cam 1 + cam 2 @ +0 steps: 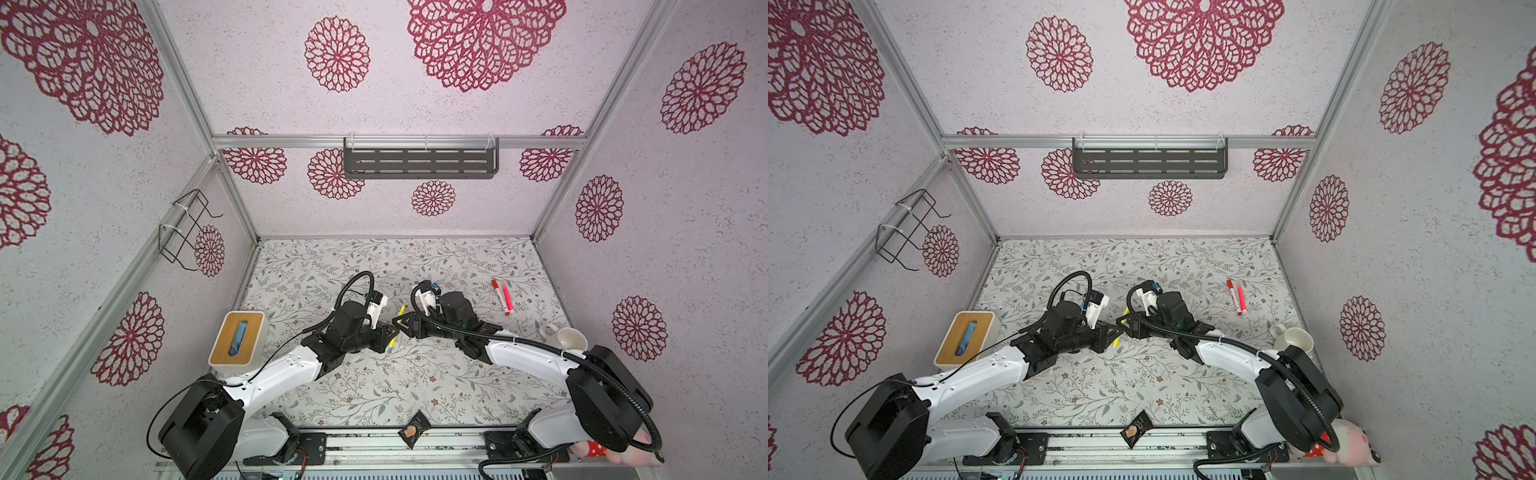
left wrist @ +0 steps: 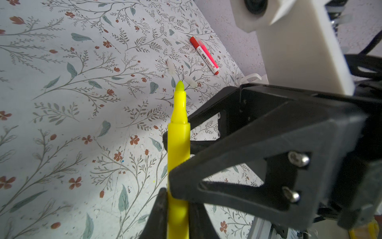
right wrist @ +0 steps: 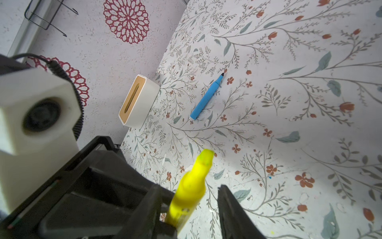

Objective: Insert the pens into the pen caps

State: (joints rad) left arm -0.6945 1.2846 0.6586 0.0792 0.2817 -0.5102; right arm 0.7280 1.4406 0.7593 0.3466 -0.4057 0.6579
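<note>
The left gripper [image 2: 177, 199] is clamped on the yellow pen [image 2: 178, 144] above the table [image 1: 415, 386], its tip between the parted, ungripping jaws of the right gripper [image 3: 189, 191]; both top views show only its ends, and two pale caps [image 2: 171, 67] are barely discernible.

I see yellow pen [image 2: 178, 144], blue pen [image 3: 206, 97], pink pen [image 1: 507, 300], red+white pen [image 2: 205, 58]; tabletop [image 1: 353, 395] grey-green/rust floral; walls [image 1: 249, 62] w/ crimson rosettes.
</note>
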